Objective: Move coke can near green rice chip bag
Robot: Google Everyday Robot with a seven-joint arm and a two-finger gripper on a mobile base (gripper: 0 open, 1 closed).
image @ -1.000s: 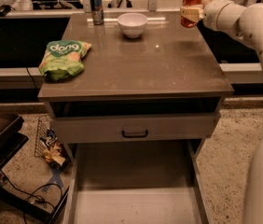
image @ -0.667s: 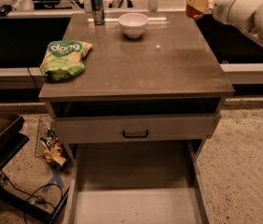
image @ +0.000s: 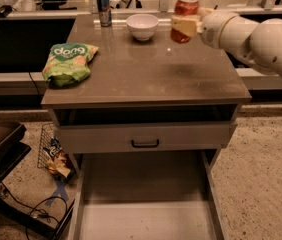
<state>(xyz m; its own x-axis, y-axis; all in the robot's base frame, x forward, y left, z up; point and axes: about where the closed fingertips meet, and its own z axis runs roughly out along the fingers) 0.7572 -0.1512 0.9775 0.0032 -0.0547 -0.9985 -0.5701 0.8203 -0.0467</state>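
Here's the brown flat-topped table (image: 146, 79), its shallow drawer (image: 145, 136) shut below the top, standing on a speckled floor (image: 261, 174). Down at the left there's a wire basket (image: 48, 149) with snack packets and some dark cables (image: 36, 209).

On the top, the light green rice chip bag (image: 68, 61) lies at the left edge. A slim blue-and-silver can (image: 103, 6) stands at the back, with a white round bowl (image: 142, 25) beside it.

The white robot arm (image: 261, 36) reaches in from the right, and the gripper (image: 185, 24) is clamped on the red coke can (image: 186, 6), just right of the bowl. The can looks lifted off the surface, though that's hard to judge from here.

Against a moment ago, the can has travelled left, from the back right corner towards the bowl. It's well apart from the bag.
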